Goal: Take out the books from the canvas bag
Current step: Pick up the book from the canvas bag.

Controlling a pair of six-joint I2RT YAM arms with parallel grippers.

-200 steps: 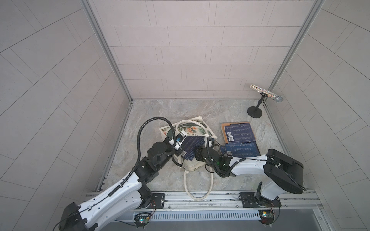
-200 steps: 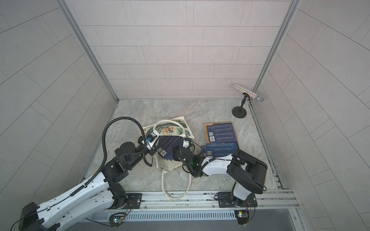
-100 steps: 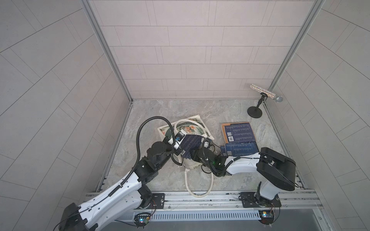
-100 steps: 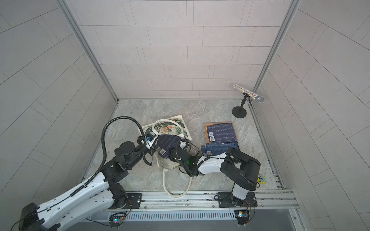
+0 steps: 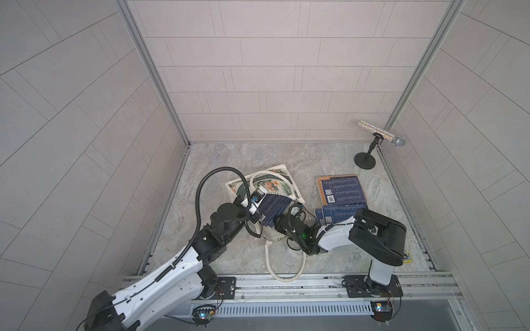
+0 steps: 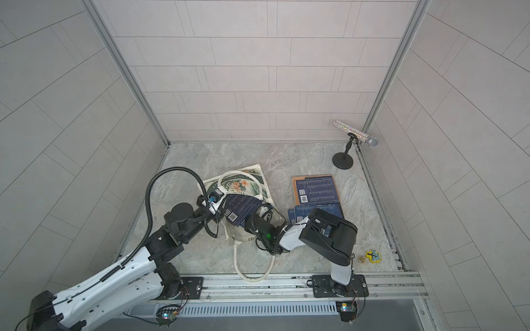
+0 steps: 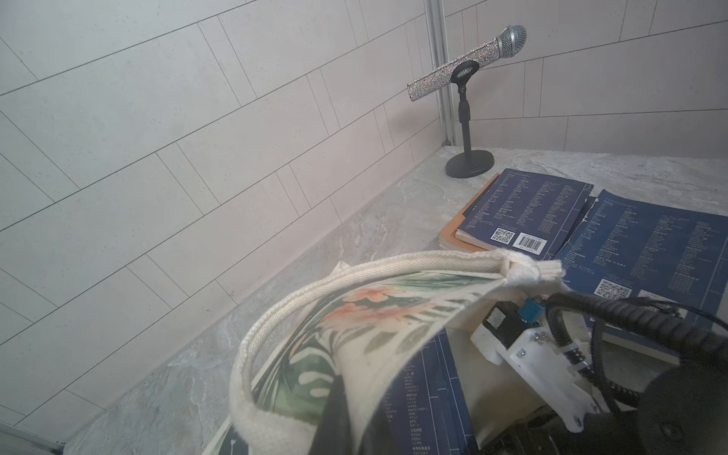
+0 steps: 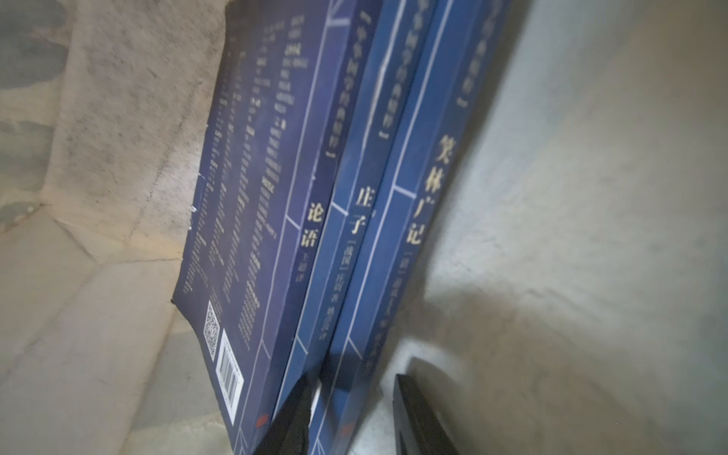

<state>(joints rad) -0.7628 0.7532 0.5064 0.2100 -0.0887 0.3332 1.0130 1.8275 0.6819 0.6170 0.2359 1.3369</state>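
Marble-patterned tabletop [image 5: 258, 160], white tiled walls. We find the canvas bag [image 5: 275, 183] lying at centre, its mouth toward the arm bases. The left gripper [image 7: 338, 405] is clenched on the bag's upper rim and holds it raised. Three navy books [image 8: 354, 197] sit in the mouth, partly protruding. The right gripper [image 8: 350, 378] is released, with its fingers straddling one book's spine and a gap on one side. Other books [image 5: 341, 190] lie stacked on the tabletop near the bag, on the right arm's side.
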